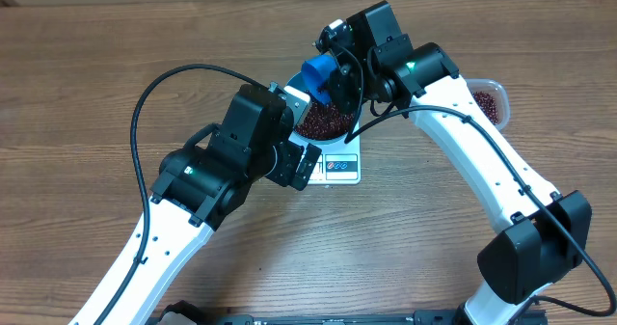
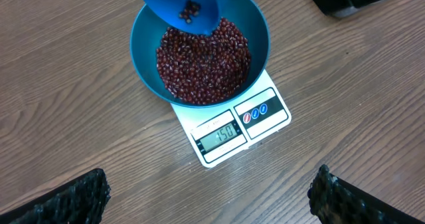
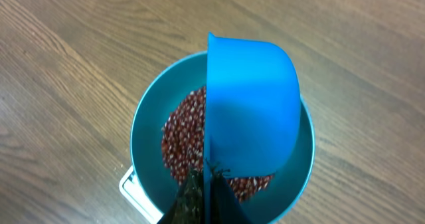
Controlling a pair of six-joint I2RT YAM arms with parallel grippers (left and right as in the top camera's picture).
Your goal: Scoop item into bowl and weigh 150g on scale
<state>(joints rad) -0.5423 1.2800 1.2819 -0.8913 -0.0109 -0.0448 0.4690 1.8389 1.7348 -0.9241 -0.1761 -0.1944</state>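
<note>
**Wood-grain table, scoop tipped over bowl on scale**

Wood-grain table point(image 1: 77, 94) carries the whole setup. The scale point(image 2: 265, 111) sits near centre with the bowl point(image 2: 143, 44) on its platform. The beans point(image 2: 202, 61) form a heap covering the bowl floor. The display at the scale's front edge reads 150.

Right gripper point(image 3: 199, 197): clamped on the scoop point(image 3: 252, 104), which is held tilted above the bowl at its 12 o'clock rim. A few beans lie inside the scoop.

Left gripper point(image 2: 211, 199): fingers wide apart, holding nothing. It hangs above the table at 9 o'clock of the scale.

Surroundings: a clear tub point(image 1: 490, 98) with more beans stands at 3 o'clock of the bowl, well apart and partly behind the right arm. A black cable point(image 1: 154, 84) loops over the table at 9 o'clock.

Obstructions: overhead, the left wrist covers the bowl's 9 o'clock side and part of the scale. The scoop and right gripper cover its 12 o'clock side. In the right wrist view, the scoop hides much of the heap.
</note>
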